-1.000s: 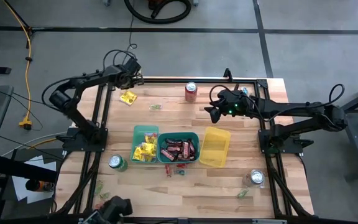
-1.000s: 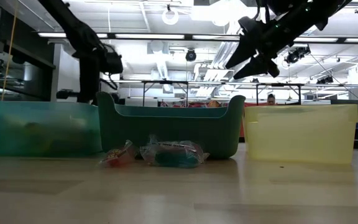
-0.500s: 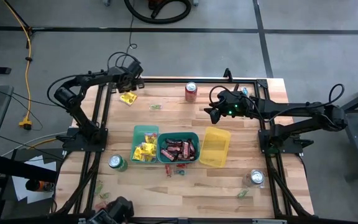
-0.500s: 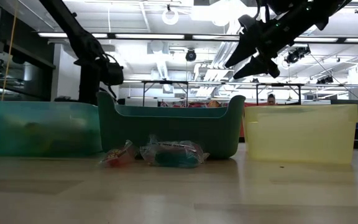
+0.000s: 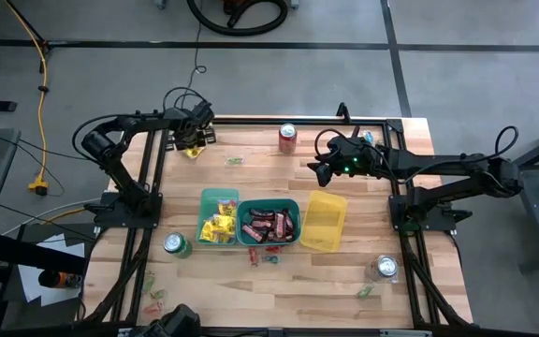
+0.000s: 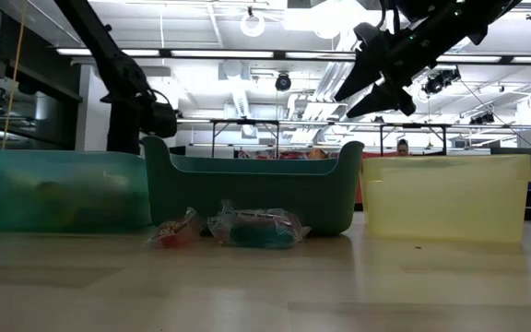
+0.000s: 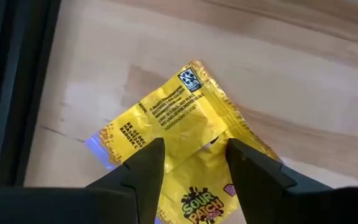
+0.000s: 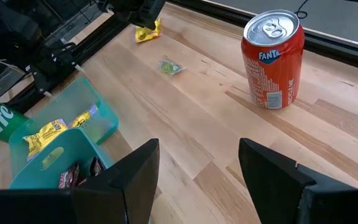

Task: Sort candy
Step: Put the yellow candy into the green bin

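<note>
Down onto the far-left corner of the desk (image 5: 344,281) my left pincer (image 7: 194,155) has dropped, spreading over the yellow packet (image 7: 179,143).

To grip well, I'd lower until both fingers straddle the flat, crinkly foil wrapper lying on smooth pale wood, then pinch its raised middle fold. My right pincer (image 8: 197,165) hangs spread near the red can (image 8: 273,59), holding nothing.
</note>
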### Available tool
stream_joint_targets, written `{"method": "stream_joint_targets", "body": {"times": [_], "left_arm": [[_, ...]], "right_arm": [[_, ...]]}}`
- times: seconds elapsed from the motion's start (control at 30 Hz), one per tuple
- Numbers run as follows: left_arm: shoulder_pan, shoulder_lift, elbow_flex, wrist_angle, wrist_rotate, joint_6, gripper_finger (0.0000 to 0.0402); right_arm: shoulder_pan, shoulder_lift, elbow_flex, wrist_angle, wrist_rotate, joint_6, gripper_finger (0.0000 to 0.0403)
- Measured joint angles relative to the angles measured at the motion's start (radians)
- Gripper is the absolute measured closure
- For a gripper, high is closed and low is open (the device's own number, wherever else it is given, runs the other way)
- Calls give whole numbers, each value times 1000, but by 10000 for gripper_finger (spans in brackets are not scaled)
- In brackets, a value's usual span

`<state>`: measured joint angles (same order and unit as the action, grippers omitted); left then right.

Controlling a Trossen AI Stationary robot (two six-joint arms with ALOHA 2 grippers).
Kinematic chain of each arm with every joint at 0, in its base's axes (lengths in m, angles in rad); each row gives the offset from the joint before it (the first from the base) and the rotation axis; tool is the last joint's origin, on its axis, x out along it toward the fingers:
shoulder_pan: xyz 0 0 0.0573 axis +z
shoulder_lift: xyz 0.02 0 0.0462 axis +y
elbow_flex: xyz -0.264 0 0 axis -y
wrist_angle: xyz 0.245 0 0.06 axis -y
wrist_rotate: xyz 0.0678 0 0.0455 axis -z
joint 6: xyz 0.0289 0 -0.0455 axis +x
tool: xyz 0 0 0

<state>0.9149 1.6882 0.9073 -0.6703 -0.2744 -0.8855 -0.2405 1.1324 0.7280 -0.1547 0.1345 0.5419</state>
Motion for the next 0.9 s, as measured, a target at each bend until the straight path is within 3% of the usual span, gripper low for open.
{"method": "stream_joint_targets", "body": {"times": [0.13,0.3,0.47,0.63,0.77,0.9], "left_arm": [[-19,0,-1,48,33,49,264],[-43,-8,-1,71,104,88,384],[-57,-96,-2,127,139,100,398],[-109,-292,-2,242,201,192,401],[-245,-479,-1,271,278,213,401],[-485,-634,-1,276,320,207,401]], "right_arm": [[0,0,0,-3,0,0,187],[0,0,0,-7,0,0,187],[0,0,0,-11,-12,-24,187],[0,0,0,2,-66,-71,187],[0,0,0,10,-95,-108,187],[0,0,0,31,-157,-139,187]]}}
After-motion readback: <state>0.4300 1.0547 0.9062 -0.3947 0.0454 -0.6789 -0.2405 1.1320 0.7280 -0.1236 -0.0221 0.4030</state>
